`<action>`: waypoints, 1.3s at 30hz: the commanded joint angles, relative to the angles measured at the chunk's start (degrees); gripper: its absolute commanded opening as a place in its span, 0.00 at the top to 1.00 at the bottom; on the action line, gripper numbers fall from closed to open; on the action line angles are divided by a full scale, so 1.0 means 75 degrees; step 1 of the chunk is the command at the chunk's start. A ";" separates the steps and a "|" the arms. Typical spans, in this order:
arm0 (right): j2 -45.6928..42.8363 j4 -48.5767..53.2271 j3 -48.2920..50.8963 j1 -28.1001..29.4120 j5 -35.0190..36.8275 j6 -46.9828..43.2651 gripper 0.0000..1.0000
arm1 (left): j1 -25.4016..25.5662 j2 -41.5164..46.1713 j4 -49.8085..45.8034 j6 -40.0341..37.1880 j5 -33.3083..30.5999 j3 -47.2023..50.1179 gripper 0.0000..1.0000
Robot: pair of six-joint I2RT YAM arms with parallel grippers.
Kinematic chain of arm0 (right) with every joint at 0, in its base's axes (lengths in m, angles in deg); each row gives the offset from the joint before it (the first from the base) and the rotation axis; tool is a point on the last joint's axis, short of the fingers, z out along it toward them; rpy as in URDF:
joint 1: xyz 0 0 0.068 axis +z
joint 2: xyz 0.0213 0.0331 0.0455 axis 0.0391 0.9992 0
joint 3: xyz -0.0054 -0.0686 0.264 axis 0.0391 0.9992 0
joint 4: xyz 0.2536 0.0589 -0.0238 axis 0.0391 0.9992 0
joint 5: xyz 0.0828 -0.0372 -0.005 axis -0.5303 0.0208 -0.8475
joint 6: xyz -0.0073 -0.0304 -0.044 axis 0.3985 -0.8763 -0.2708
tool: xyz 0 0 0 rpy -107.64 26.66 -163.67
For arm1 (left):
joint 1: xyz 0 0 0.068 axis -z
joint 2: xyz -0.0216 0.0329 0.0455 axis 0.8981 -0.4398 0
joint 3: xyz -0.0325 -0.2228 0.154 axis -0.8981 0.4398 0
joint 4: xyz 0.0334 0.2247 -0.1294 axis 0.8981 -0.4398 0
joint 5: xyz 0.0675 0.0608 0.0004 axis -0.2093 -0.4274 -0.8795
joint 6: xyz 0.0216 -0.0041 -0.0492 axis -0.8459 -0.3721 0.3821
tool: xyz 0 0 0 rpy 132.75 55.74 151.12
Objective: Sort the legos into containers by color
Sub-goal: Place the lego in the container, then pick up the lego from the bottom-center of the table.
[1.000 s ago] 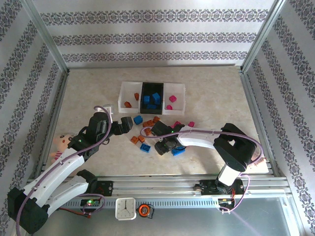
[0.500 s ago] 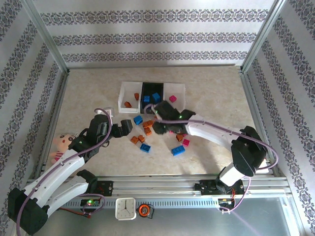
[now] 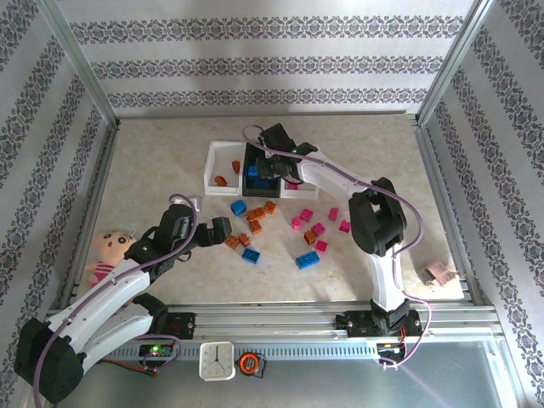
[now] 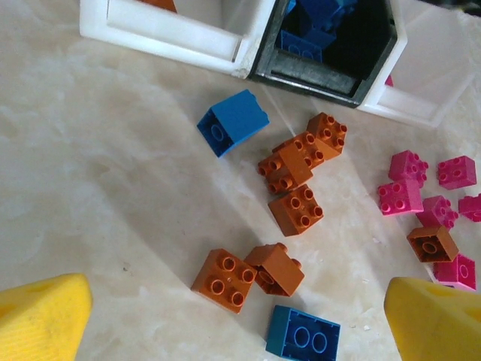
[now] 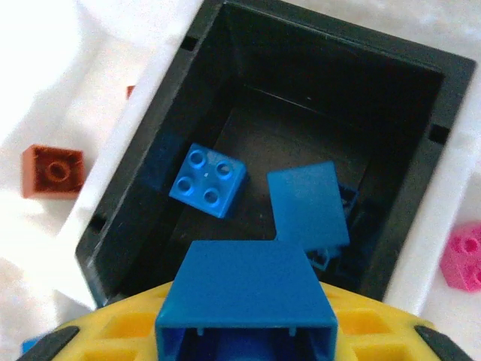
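My right gripper (image 3: 269, 160) hangs over the black container (image 3: 252, 151), shut on a blue lego (image 5: 248, 297). Below it, the black container (image 5: 150, 143) holds other blue legos (image 5: 207, 174). The left white container (image 3: 219, 161) has orange-brown legos (image 3: 221, 180), and a pink lego (image 5: 464, 256) lies in the right white one (image 3: 304, 192). My left gripper (image 3: 221, 231) stands open low over the table, with two orange-brown legos (image 4: 225, 280) and a blue lego (image 4: 303, 335) between its yellow fingers (image 4: 41, 316). Loose blue (image 4: 233, 122), orange-brown (image 4: 295, 209) and pink legos (image 4: 402, 188) lie in front of the containers.
A small doll (image 3: 106, 253) lies at the table's left edge beside my left arm. A pinkish-brown object (image 3: 438, 274) sits at the near right. A clock (image 3: 217, 361) stands on the front rail. Metal frame posts border the table.
My right arm has swung from the middle of the table back to above the black container, carrying the blue lego. My left gripper has drifted slightly nearer and stayed open.
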 commanded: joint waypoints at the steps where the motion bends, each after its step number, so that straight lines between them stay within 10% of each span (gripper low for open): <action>1: 0.0420 0.0460 -0.0841 -0.0024 0.0219 0.0052 0.69 | -0.0072 -0.0084 0.0422 0.0205 0.0304 0.0170 0.00; 14: 0.0548 0.0948 -0.1966 -0.0071 0.0314 -0.0054 0.37 | -0.0060 -0.0274 0.0528 0.0158 0.0629 0.0205 0.00; 29: -0.4364 0.0519 0.4716 0.0816 0.0688 0.0658 0.31 | -0.0068 -0.0139 0.0710 0.0082 0.0456 0.0375 0.00; 39: -0.5584 0.1619 0.7041 0.2047 0.0317 0.2257 0.29 | -0.0064 -0.0450 0.1064 0.0122 0.0494 0.0507 0.00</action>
